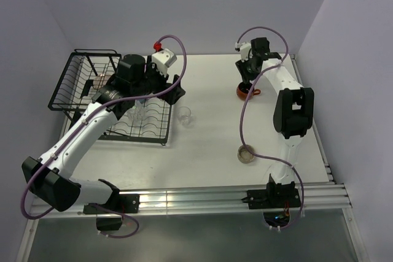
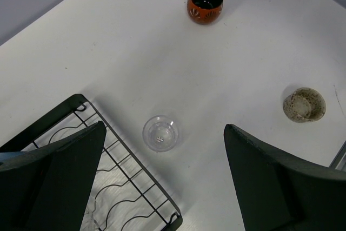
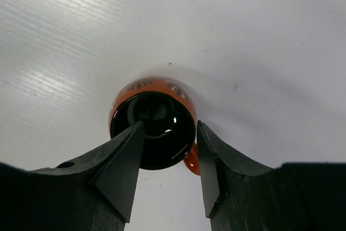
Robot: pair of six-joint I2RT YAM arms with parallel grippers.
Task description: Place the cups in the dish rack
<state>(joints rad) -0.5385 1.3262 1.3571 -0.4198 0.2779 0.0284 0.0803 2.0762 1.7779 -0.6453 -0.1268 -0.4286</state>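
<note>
From above, the dish rack (image 1: 67, 84) sits at the far left with my left arm (image 1: 92, 124) hanging over its slotted tray. Something pinkish shows in the basket, and there may be glassware on the tray, but the arm hides most of the rack. Three cups stand out on the table (image 1: 209, 145). A clear glass (image 1: 186, 116) is just beside the rack, a low brownish cup (image 1: 247, 153) is near my right arm (image 1: 288, 108), and an orange cup (image 1: 245, 90) is under that arm's wrist.

From the left wrist, my left gripper (image 2: 164, 128) is spread wide and empty, high over the clear glass at the rack's corner.

From the right wrist, my right gripper (image 3: 168, 158) is down at the orange cup's rim. Its fingers (image 3: 121, 166) are parted, with a gap narrower than the cup, and I see nothing clamped.

I judge the job partly done, with at least these three cups left and the orange cup next.
</note>
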